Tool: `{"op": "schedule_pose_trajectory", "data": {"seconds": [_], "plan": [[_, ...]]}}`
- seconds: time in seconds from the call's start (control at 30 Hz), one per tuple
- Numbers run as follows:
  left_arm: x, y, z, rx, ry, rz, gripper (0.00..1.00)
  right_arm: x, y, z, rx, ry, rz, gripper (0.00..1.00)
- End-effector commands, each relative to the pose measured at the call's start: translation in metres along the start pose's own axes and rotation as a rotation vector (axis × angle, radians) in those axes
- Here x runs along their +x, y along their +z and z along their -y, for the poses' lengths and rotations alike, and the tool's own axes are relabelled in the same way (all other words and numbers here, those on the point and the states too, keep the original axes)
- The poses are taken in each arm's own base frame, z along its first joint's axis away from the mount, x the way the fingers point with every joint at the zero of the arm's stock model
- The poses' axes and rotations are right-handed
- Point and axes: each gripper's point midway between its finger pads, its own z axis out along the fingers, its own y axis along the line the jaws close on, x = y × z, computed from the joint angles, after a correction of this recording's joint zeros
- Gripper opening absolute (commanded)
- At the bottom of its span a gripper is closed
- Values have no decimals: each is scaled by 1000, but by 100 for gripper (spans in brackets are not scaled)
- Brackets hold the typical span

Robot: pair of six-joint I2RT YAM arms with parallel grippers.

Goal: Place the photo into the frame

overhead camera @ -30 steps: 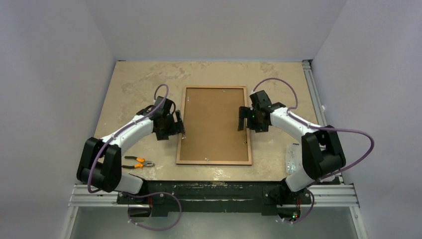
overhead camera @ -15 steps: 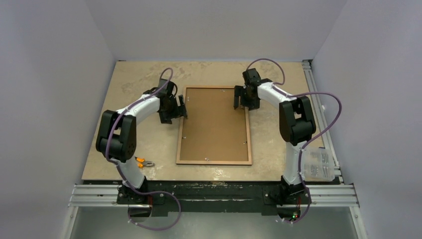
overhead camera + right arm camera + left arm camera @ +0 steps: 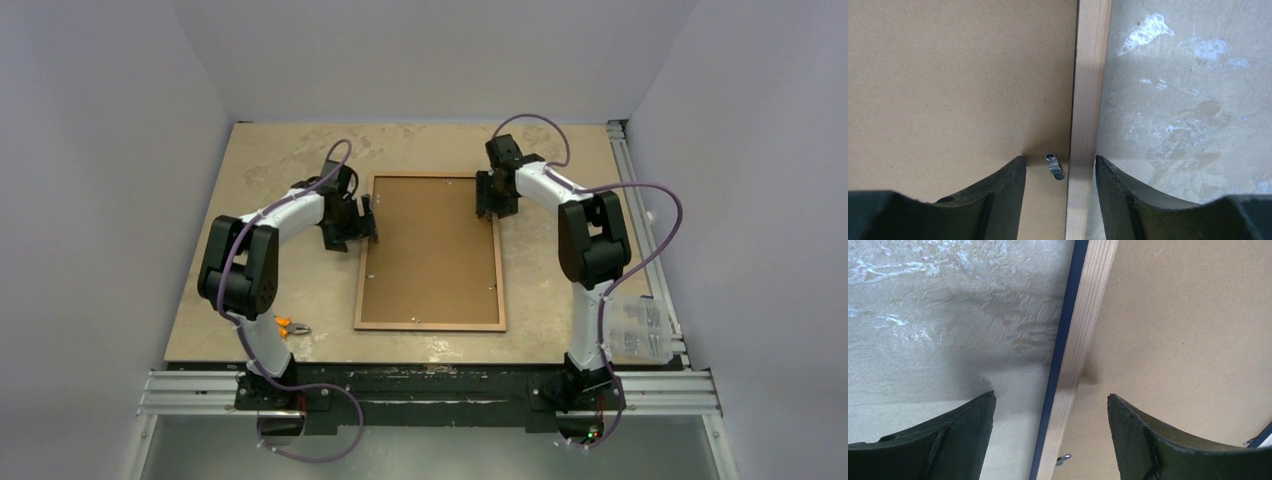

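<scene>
Both end effectors are spread: the left end effector [image 3: 1050,397] straddles the left rail of the frame [image 3: 430,326], the right end effector [image 3: 1060,160] its right rail beside a metal turn-clip [image 3: 1054,166]. The frame lies wooden back up in the middle of the tabletop [image 3: 270,160], a brown backing board [image 3: 430,250] inside it

The frame [image 3: 1083,340] rail is pale bare wood, fine-grained, its edge painted dark blue. The backing board [image 3: 1188,330] looks matt brown fibreboard; the bench [image 3: 948,315] mottled, faintly glossy; the clip [image 3: 1054,166] shiny metal.
</scene>
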Motion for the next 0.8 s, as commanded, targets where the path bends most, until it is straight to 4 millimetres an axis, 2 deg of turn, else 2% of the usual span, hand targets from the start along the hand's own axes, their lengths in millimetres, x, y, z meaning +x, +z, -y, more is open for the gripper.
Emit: {"op": "schedule_pose_trajectory", "data": {"seconds": [0.0,0.07,0.2,0.3,0.4,0.53,0.63,0.77], "plan": [[-13,-3,7,29,19,23,79,12,-13,12,40,-39,-22,48],[-13,-3,8,32,19,23,79,15,-12,13,46,-40,-30,41],[-14,-5,10,42,16,25,79,17,-10,23,97,-48,-34,14],[-15,-8,14,58,18,30,78,14,-10,26,119,-48,-19,0],[-13,-12,20,94,16,30,78,11,-15,27,122,-46,-5,0],[2,-16,28,169,-7,14,75,15,-24,20,74,-40,-3,0],[18,-20,39,232,-15,-5,70,23,-33,17,44,-29,-1,0],[51,-21,44,244,-10,-35,68,42,-44,16,4,-13,-13,0]]}}
